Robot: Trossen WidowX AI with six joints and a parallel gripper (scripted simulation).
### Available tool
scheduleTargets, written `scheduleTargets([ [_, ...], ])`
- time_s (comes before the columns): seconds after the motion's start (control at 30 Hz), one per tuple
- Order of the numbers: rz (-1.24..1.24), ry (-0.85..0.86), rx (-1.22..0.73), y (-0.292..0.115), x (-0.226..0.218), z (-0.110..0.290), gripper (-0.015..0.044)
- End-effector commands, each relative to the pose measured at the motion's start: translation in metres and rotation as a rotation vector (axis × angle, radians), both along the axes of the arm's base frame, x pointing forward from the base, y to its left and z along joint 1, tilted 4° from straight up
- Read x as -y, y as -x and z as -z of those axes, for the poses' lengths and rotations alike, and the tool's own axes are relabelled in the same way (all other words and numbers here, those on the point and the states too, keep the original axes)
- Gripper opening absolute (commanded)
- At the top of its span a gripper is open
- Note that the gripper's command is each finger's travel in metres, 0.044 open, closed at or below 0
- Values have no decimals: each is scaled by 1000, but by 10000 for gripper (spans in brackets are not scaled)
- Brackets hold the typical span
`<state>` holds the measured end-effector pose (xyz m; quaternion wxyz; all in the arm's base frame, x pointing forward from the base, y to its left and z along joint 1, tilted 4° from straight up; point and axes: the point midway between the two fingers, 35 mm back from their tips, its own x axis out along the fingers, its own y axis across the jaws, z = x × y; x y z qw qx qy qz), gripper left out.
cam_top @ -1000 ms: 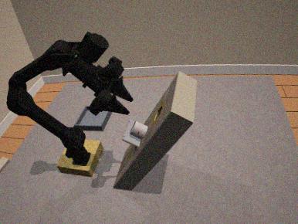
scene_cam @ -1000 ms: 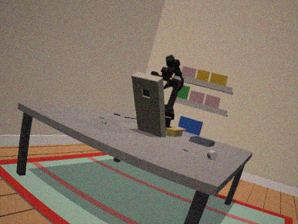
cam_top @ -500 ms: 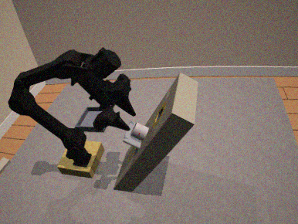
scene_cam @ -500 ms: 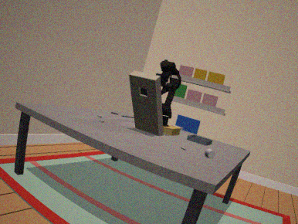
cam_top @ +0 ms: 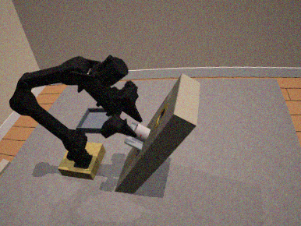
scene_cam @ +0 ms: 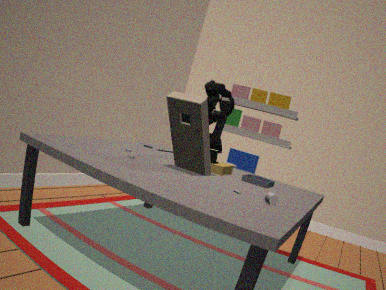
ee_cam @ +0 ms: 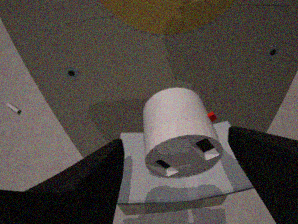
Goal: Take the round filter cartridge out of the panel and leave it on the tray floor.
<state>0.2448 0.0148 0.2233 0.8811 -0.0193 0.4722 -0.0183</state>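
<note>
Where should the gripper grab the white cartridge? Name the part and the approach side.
Grip the curved side wall of the cartridge, across its width, coming from the slotted-face end, opposite the panel. It lies with its axis toward the panel, and the open gripper has one finger on each side.

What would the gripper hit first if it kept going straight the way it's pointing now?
Most likely the white filter cartridge, lying between the open gripper and the panel, out of its hole. Past it comes the panel face.
</note>
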Motion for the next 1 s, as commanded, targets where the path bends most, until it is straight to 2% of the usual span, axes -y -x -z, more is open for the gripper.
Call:
scheduleTargets([
  [0.0,-5,1,-8,-2,0,7,305],
  [0.23,-5,1,-8,-6,1,13,305],
  [0.8,1,1,-2,-5,1,10,191],
  [0.97,1,1,-2,-6,1,8,60],
])
